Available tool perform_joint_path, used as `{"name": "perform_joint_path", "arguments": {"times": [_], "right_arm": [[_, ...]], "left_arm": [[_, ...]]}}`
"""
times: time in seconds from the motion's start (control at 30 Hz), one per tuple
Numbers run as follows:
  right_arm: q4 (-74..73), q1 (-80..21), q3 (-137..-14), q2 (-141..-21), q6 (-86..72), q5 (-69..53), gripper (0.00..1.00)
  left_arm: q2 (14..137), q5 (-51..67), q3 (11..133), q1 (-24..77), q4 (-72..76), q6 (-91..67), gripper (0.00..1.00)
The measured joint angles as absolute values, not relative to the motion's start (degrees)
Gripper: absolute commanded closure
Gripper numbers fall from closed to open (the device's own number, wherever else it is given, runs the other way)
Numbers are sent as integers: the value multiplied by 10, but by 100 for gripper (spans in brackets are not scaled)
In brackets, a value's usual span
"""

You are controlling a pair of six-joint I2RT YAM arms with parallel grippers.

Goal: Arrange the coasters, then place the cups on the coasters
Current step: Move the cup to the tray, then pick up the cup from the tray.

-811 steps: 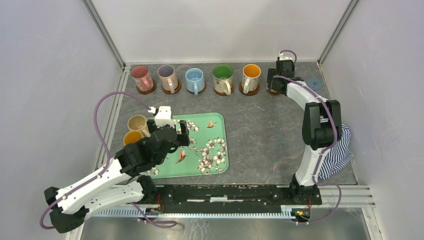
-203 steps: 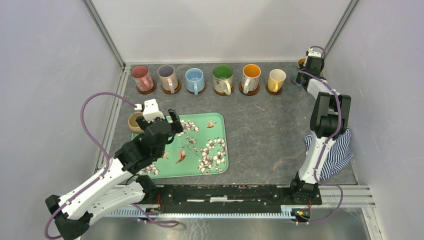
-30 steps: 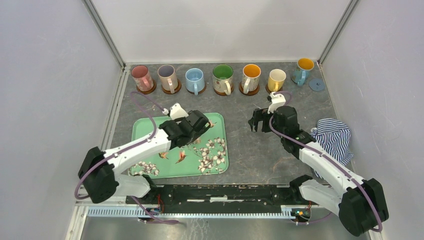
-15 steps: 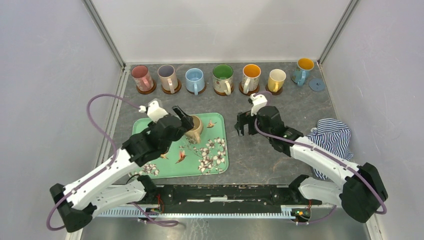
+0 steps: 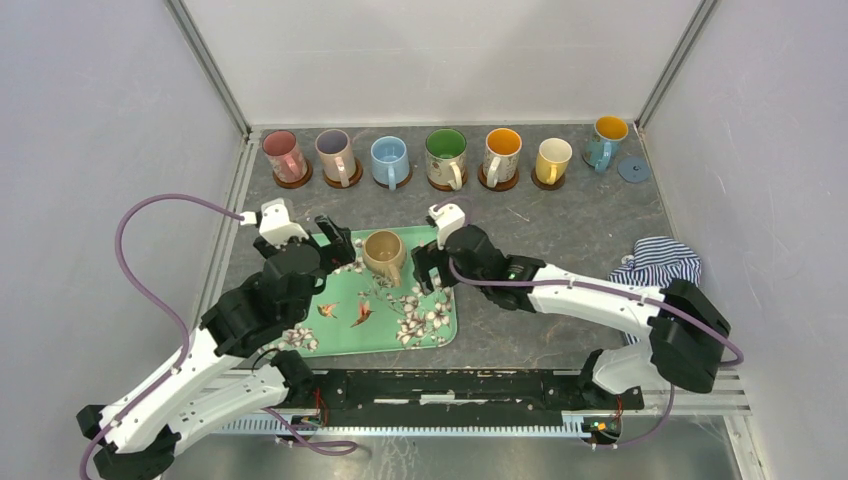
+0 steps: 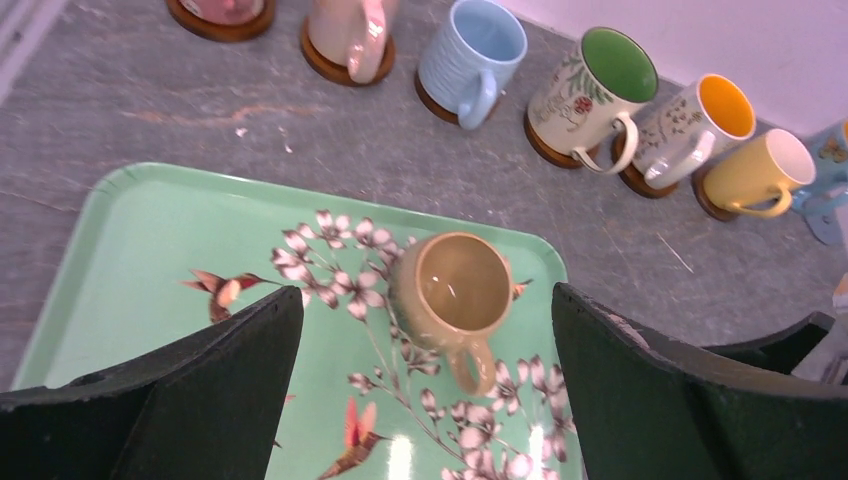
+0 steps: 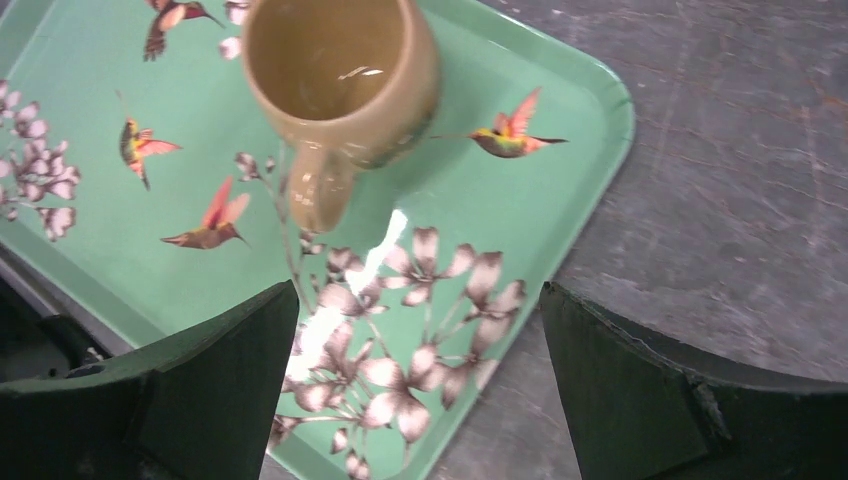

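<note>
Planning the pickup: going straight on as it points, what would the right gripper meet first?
Probably the tan cup on the tray, handle first; the right gripper is open and aimed at it, though depth is unclear.

Along the far edge of the surface (image 5: 560, 240) I count six handled ceramic mugs in a row, each upright on an orange-brown wooden coaster (image 5: 293, 183). From the left: a pink-lined mug (image 5: 283, 150), a lilac-lined mug (image 5: 335, 150), a ribbed light blue mug (image 5: 388, 158), a green-lined floral mug (image 5: 446, 150), an orange-lined mug (image 5: 502, 148) and a yellow mug (image 5: 551, 157). In the far right corner stands a blue-green mug with an orange inside (image 5: 606, 135). A small blue-grey round coaster (image 5: 632, 169) lies bare just right of it. A tan mug (image 5: 383, 250) stands upright on the far part of the green floral tray (image 6: 150, 230), handle pointing near.
</note>
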State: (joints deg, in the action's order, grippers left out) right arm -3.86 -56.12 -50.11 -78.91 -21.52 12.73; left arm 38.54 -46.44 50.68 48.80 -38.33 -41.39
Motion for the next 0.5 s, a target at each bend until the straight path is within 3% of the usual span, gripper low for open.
{"name": "perform_joint_path", "arguments": {"times": [0.27,0.5], "right_arm": [[-36,-616,-566,-869,-239,157,3],[-36,-631,-617,-941,-247,167,16]], "left_arm": [[376,-524,507,488,-376,-349,0],[352,-554,504,488,-371,-325,0]]}}
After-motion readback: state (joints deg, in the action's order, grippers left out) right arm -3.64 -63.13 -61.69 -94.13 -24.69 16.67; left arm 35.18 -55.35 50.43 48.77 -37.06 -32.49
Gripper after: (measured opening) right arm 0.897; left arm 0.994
